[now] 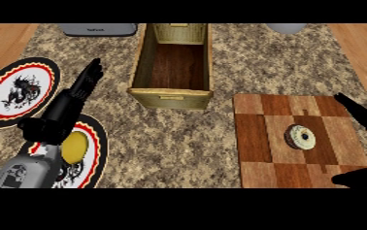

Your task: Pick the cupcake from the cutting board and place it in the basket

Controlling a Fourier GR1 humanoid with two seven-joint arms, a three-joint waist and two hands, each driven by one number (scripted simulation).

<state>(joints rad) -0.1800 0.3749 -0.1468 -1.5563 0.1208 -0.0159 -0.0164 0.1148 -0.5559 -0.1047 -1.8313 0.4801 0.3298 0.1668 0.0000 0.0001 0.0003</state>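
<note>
A small cupcake [300, 137] with a cream top and dark rim lies on the checkered wooden cutting board [258, 146] at the right. The wicker basket [171, 98], a long open box with a dark wooden floor, stands at the middle back and holds nothing. My right hand [350, 106] shows only as dark fingers at the right edge, above and below the cupcake and apart from it. My left hand [84, 82] reaches up on the left with straight fingers, holding nothing, left of the basket.
Two round plates with red rims and dragon patterns lie at the left [25, 86] and lower left [90, 163]; a yellow object [75, 145] sits on the lower one. A grey appliance [98, 29] and a grey bowl [287, 28] stand at the back edge.
</note>
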